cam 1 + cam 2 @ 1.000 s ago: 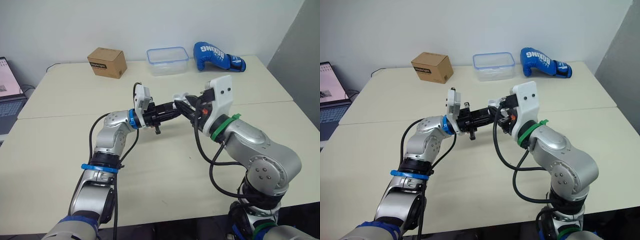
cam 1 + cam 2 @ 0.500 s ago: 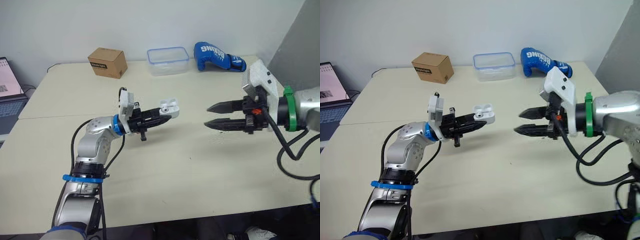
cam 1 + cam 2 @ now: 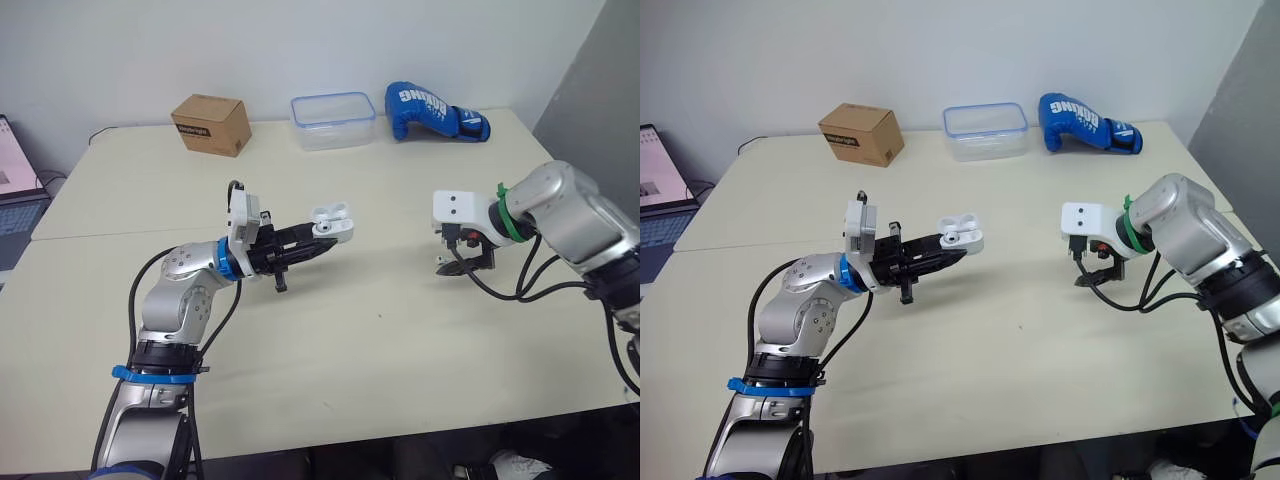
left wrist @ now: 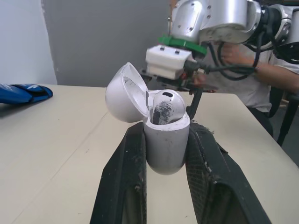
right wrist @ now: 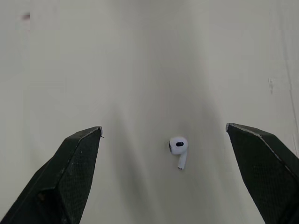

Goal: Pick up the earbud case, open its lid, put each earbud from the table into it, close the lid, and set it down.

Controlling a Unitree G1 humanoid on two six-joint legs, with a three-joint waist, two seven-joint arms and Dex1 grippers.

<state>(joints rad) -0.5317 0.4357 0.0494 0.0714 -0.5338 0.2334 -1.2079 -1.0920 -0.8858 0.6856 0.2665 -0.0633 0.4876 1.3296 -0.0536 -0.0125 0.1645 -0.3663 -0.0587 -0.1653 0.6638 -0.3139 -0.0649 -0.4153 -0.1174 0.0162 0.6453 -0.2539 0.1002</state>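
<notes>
While the left claw (image 3: 318,237) grips the earbud case (image 3: 332,221) by its lower body between both fingers, the case hangs above the middle of the counter (image 3: 350,380), well clear of it; its lid (image 4: 124,93) is swung back on the hinge, and one earbud (image 4: 164,106) sits in the case, its rounded head above the rim. The other earbud (image 5: 178,149) lies alone on the bare counter, directly beneath the right claw (image 5: 163,129); that claw points down at it with its fingers spread wide, one on each side and neither touching.

Along the far edge of the counter stands a clear plastic box (image 3: 334,120) with a blue-rimmed lid on; whether it holds anything I cannot tell; a closed cardboard box (image 3: 210,124) stands to its left and a blue boxing glove (image 3: 435,112) lies to its right.

One second ago the two claws met at the case in mid-air; half a second ago the right claw was out to the right, level and spread; now it is turned downward and sits close over the counter. The left claw has kept its hold on the case, which stays open, in much the same place as half a second ago.
</notes>
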